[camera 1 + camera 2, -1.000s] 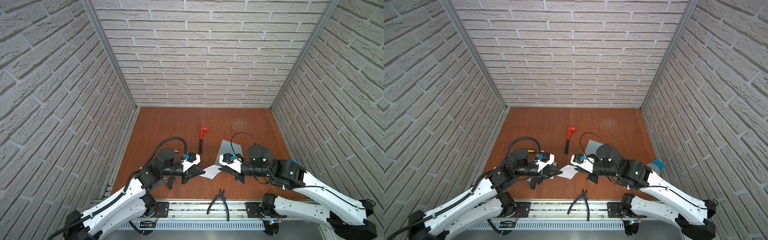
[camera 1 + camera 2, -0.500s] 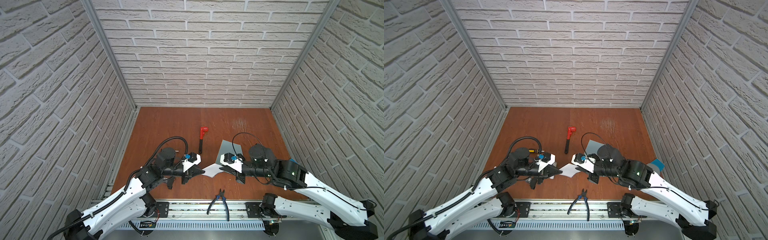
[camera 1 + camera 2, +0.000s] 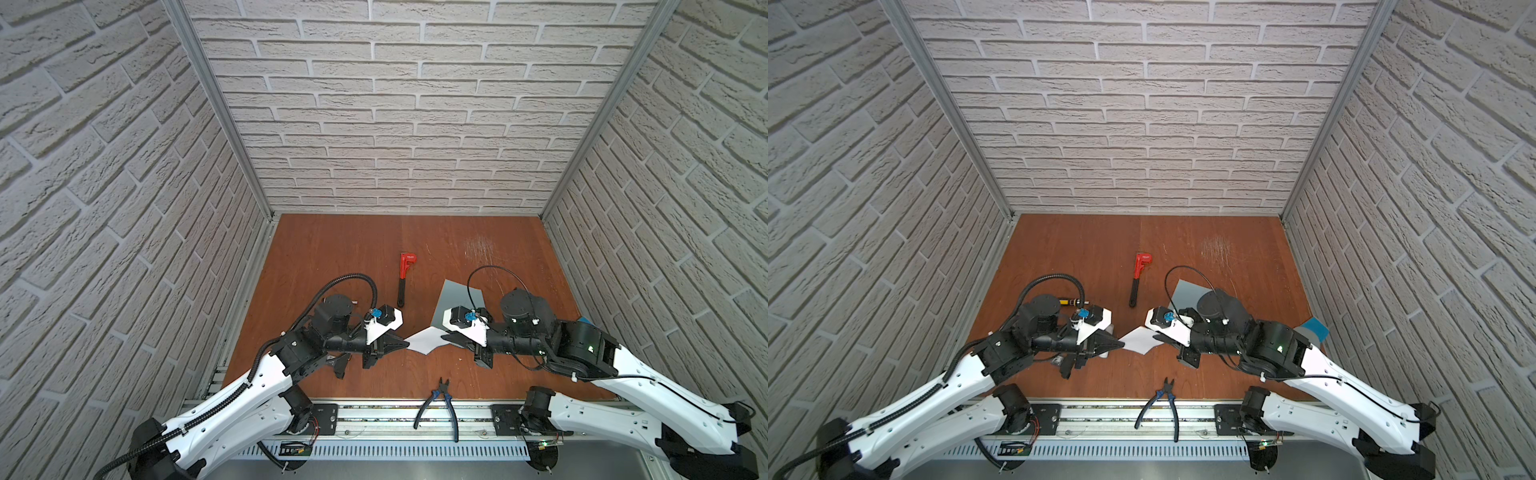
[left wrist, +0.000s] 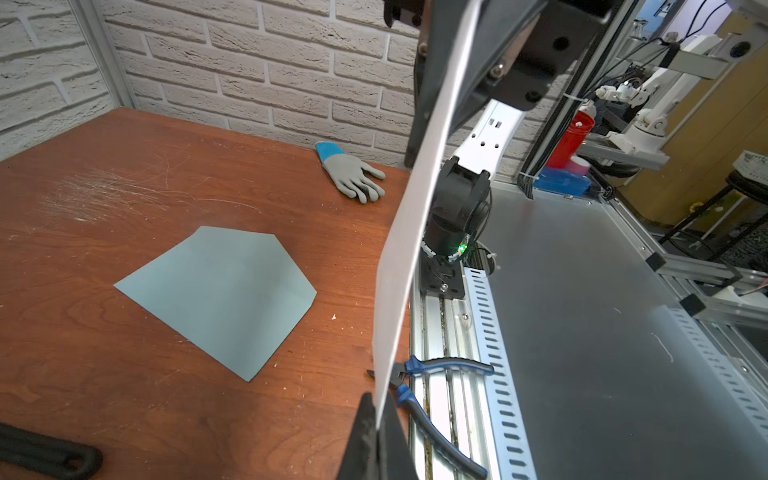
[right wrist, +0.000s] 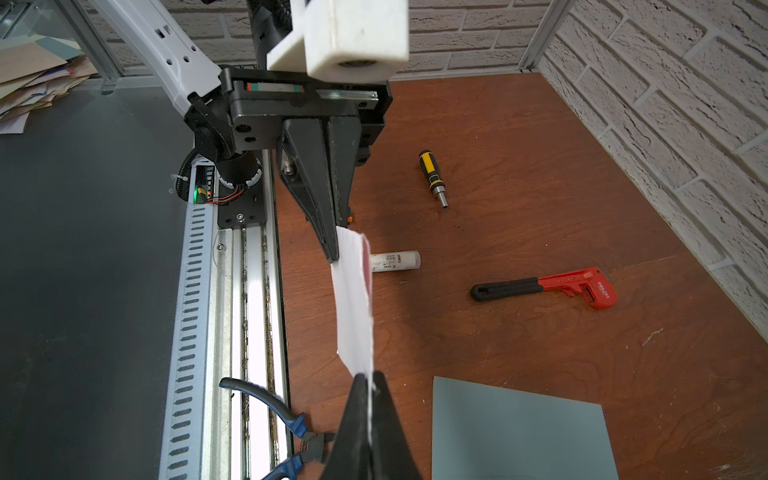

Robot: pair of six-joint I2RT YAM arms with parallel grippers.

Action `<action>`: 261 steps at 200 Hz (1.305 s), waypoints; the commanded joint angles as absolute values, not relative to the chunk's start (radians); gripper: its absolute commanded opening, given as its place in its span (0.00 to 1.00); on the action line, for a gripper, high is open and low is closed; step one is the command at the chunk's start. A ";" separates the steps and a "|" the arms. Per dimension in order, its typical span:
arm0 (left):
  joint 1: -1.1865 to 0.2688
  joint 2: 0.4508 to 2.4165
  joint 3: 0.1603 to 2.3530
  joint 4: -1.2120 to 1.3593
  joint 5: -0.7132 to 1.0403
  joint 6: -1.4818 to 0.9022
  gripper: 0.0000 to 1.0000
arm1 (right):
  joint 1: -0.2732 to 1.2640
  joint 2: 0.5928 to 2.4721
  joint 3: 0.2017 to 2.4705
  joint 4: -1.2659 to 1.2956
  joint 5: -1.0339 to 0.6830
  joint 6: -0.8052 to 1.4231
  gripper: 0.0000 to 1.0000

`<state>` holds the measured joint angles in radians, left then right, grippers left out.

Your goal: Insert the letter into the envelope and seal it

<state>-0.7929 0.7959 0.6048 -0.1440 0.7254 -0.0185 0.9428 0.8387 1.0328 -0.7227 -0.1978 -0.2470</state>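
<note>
A flat white, red-edged card, the letter (image 3: pixel 424 340), is pinched aloft at opposite ends by the left gripper (image 3: pixel 406 343) and right gripper (image 3: pixel 444 337). The light blue-grey paper envelope (image 3: pixel 457 296) lies flat below the right gripper. One pinch should be released slowly, lest the card be buckled.

Bright, even light; edges prob. warped

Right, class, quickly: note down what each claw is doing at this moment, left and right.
Left claw: closed, pinching one end of the letter.
Right claw: closed, pinching the letter's other end.
</note>
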 commanded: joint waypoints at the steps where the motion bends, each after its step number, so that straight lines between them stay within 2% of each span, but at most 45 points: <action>1: -0.788 0.794 0.630 -0.133 0.743 -0.009 0.00 | 0.946 0.824 1.054 -0.705 -0.188 -0.247 0.06; 44: -0.787 0.792 0.624 -0.113 0.742 -0.024 0.00 | 0.947 0.824 1.043 -0.689 -0.167 -0.238 0.06; 58: -0.781 0.796 0.621 -0.104 0.738 -0.044 0.00 | 0.947 0.821 1.034 -0.676 -0.153 -0.234 0.09; 80: -0.772 0.806 0.619 -0.096 0.739 -0.070 0.00 | 0.946 0.822 1.024 -0.662 -0.170 -0.228 0.06; 88: -0.772 0.806 0.617 -0.087 0.726 -0.084 0.24 | 0.947 0.825 1.024 -0.662 -0.176 -0.228 0.06; 92: -0.772 0.805 0.616 -0.087 0.726 -0.085 0.32 | 0.947 0.826 1.025 -0.663 -0.176 -0.228 0.06; 104: -0.772 0.804 0.615 -0.092 0.739 -0.080 0.39 | 0.947 0.828 1.026 -0.668 -0.176 -0.228 0.06; 114: -0.772 0.804 0.615 -0.092 0.745 -0.080 0.34 | 0.946 0.827 1.027 -0.670 -0.176 -0.230 0.06; 132: -0.772 0.808 0.618 -0.094 0.759 -0.071 0.00 | 0.947 0.824 1.026 -0.671 -0.172 -0.231 0.06; 171: -0.772 0.795 0.607 -0.059 0.750 -0.084 0.00 | 0.946 0.830 1.021 -0.672 -0.149 -0.211 0.06; 176: -0.772 0.790 0.603 -0.052 0.740 -0.091 0.00 | 0.947 0.831 1.020 -0.668 -0.138 -0.202 0.11; 196: -0.763 0.777 0.597 -0.045 0.694 -0.114 0.00 | 0.947 0.826 1.018 -0.657 -0.102 -0.175 0.47; 207: -0.748 0.769 0.594 -0.047 0.658 -0.138 0.00 | 0.948 0.820 1.017 -0.647 -0.082 -0.162 0.59; 237: -0.639 0.763 0.587 -0.098 0.506 -0.273 0.00 | 0.946 0.783 1.001 -0.595 -0.022 -0.107 0.80; 261: -0.522 0.790 0.596 -0.169 0.479 -0.398 0.00 | 0.946 0.766 0.985 -0.553 0.052 -0.048 0.84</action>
